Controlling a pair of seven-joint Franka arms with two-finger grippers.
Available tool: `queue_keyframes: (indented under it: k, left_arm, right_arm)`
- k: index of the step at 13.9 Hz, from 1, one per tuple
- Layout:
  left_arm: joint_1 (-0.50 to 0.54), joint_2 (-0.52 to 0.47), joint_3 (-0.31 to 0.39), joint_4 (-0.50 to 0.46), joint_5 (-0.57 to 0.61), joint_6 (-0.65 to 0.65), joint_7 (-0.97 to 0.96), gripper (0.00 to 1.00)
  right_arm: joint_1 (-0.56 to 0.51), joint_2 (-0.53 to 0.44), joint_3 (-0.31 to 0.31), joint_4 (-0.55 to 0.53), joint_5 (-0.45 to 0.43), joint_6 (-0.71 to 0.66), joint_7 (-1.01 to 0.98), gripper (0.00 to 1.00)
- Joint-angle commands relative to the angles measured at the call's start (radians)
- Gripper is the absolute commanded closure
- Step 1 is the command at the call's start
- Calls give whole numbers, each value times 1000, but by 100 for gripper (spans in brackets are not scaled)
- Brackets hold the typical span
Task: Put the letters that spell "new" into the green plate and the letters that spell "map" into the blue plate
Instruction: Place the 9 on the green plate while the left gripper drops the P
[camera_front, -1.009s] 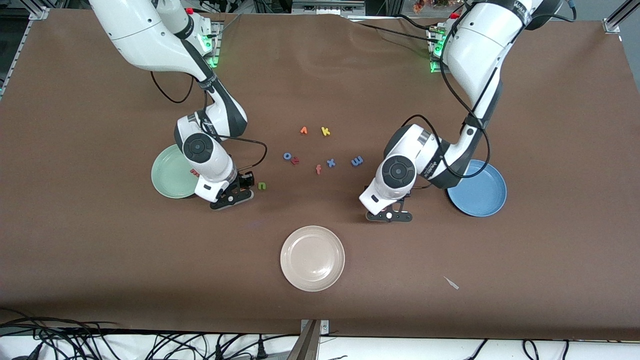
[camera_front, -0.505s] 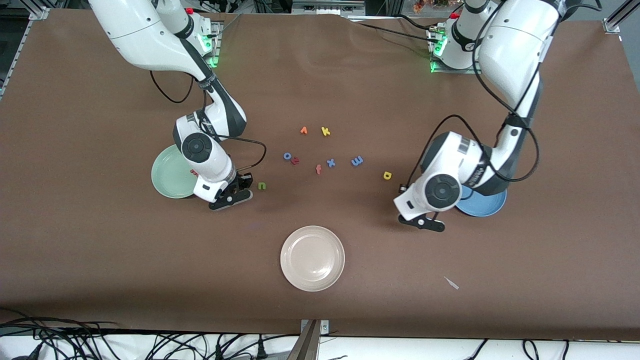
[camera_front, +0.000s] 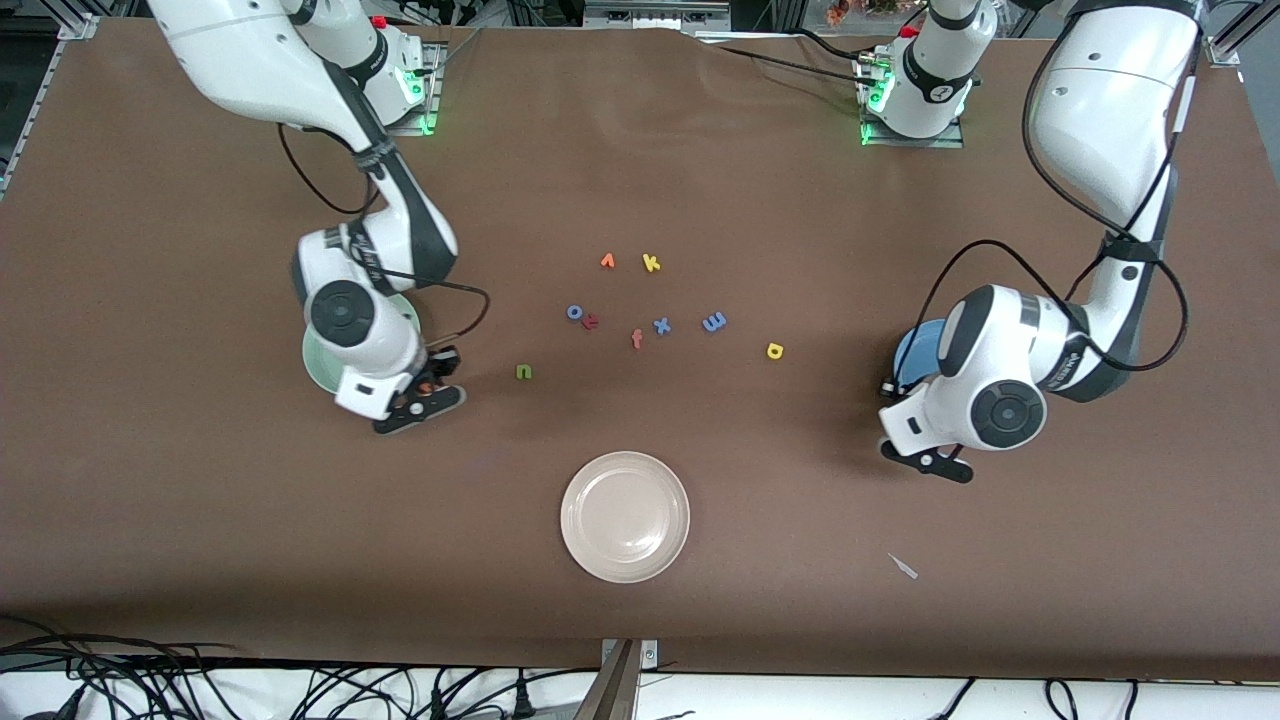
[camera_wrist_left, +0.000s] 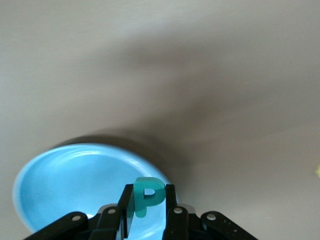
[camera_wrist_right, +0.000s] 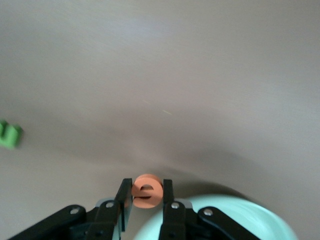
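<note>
My right gripper (camera_front: 424, 394) is shut on the orange "e" (camera_wrist_right: 147, 192), held just off the table beside the rim of the green plate (camera_wrist_right: 227, 220). My right arm covers most of that plate (camera_front: 317, 373). The green "n" (camera_front: 523, 372) lies on the table nearby. My left gripper (camera_front: 926, 461) is shut on the teal "p" (camera_wrist_left: 150, 194) at the edge of the blue plate (camera_wrist_left: 65, 185), which shows only as a sliver (camera_front: 912, 350) past my left arm. The yellow "a" (camera_front: 774, 350) and blue "m" (camera_front: 714, 322) lie mid-table.
Mid-table also lie a blue "x" (camera_front: 661, 325), a dark red "f" (camera_front: 637, 339), a blue "o" (camera_front: 575, 312), a yellow "y" (camera_front: 651, 263) and an orange wedge (camera_front: 607, 261). A cream plate (camera_front: 625, 516) sits nearer the front camera.
My right gripper closed on the "e" and drew away from the "n" toward the green plate. My left arm carried the "p" toward the blue plate, uncovering the yellow "a".
</note>
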Motion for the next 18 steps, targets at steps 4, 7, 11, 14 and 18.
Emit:
queue_keyframes:
  k: [4,7,11,14,18]
  left_arm:
    - [92,-149,-12,-313,53,269,23,85]
    - [107,-148,-13,-324,51,277,46,0]
    - [96,-166,-88,-237,31,83,27,0]
    - [107,-166,-208,-238,5,58,-159,0]
    - [104,-180,-294,-305,-38,177,-271,0]
  right_arm:
    - [-10,-150,-76,-246,19,29,-90,75]
    - [-10,-172,-81,-336,19,141,-89,58]
    - [-7,-177,-70,-317,21,133,-58,40]
    - [2,-163,3,-270,21,133,61,40]
    - [13,-97,86,-176,19,135,256,40]
